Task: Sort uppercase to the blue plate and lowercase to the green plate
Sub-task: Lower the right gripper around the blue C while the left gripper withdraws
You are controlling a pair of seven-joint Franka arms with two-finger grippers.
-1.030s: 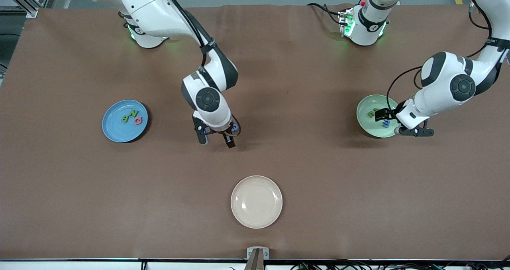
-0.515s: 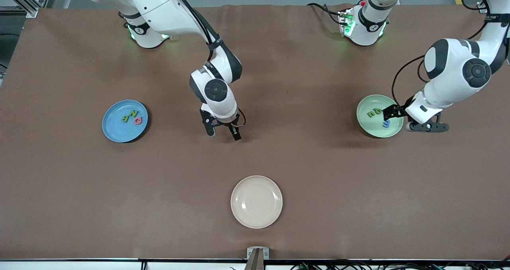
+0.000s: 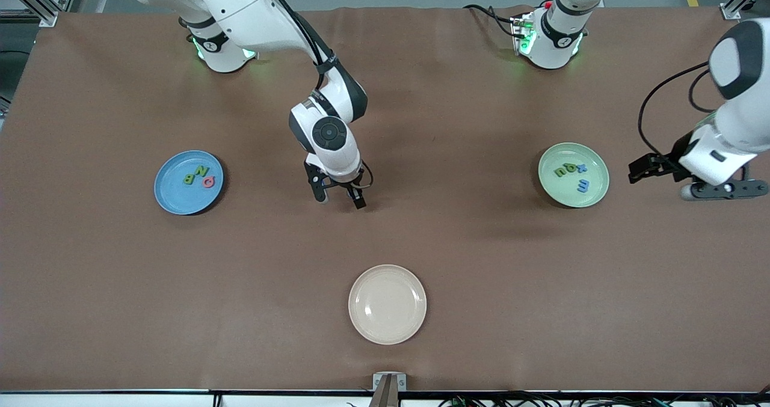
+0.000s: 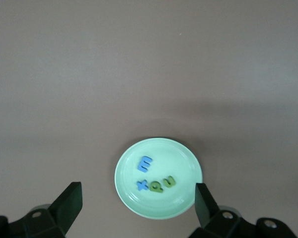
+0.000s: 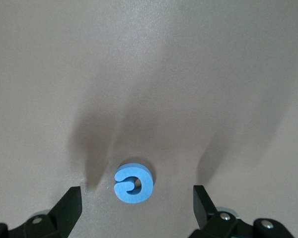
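- You can read three capitals on the blue plate (image 3: 188, 182) at the right arm's end of the table: a green N (image 3: 202, 171), a green B (image 3: 190, 179) and a pink-red Q (image 3: 208, 182).
- You can count four letters on the green plate (image 3: 573, 174) toward the left arm's end: a green u (image 3: 560, 171), a green q (image 3: 570, 168), a blue t (image 3: 581, 168) like a plus sign, and a blue E (image 3: 583, 186).
- A fifth capital, a blue G (image 5: 133, 183), lies on the bare brown table (image 3: 120, 287) between the two plates, on neither.
- Your right gripper (image 3: 337, 199) hangs low over that G, fingers spread to either side and not touching it.
- Your left gripper (image 3: 662, 175) hovers over bare table just beside the green plate, fingers spread and holding nothing.
- One cream-white plate (image 3: 387, 304) sits nearest the front camera.
- You see three plates and eight letters.
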